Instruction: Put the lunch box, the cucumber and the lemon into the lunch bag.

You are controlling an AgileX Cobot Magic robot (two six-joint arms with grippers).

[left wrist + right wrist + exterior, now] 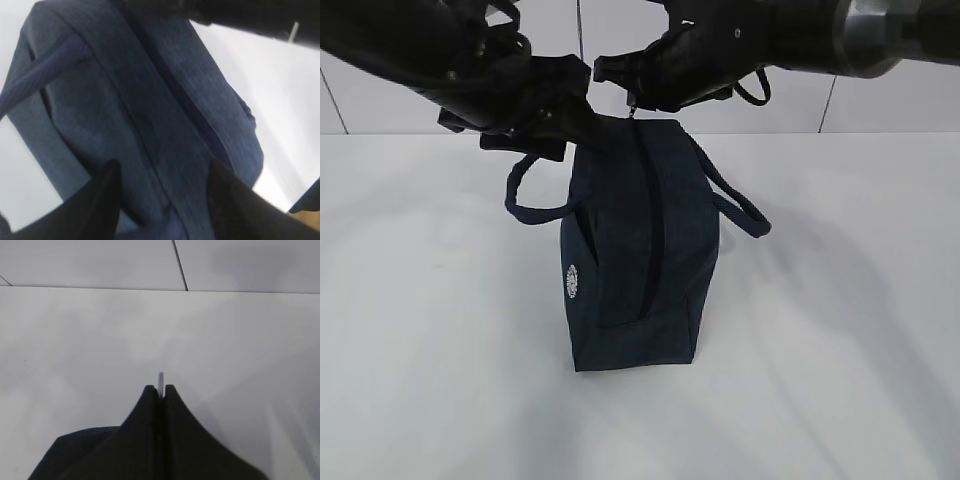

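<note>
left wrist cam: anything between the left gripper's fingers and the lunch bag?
Nothing. The left gripper stands open; only lunch bag fabric shows between its fingers.

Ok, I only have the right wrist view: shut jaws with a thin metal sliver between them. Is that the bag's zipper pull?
Observer: Yes. The exterior view shows the right gripper pinching the zipper pull at the far end of the lunch bag.
Operator: Is the zipper open?
Observer: No, the zipper looks shut along the bag's top.
Operator: And the left arm?
Observer: The left gripper hangs over the bag's top, jaws apart, gripping nothing.
</note>
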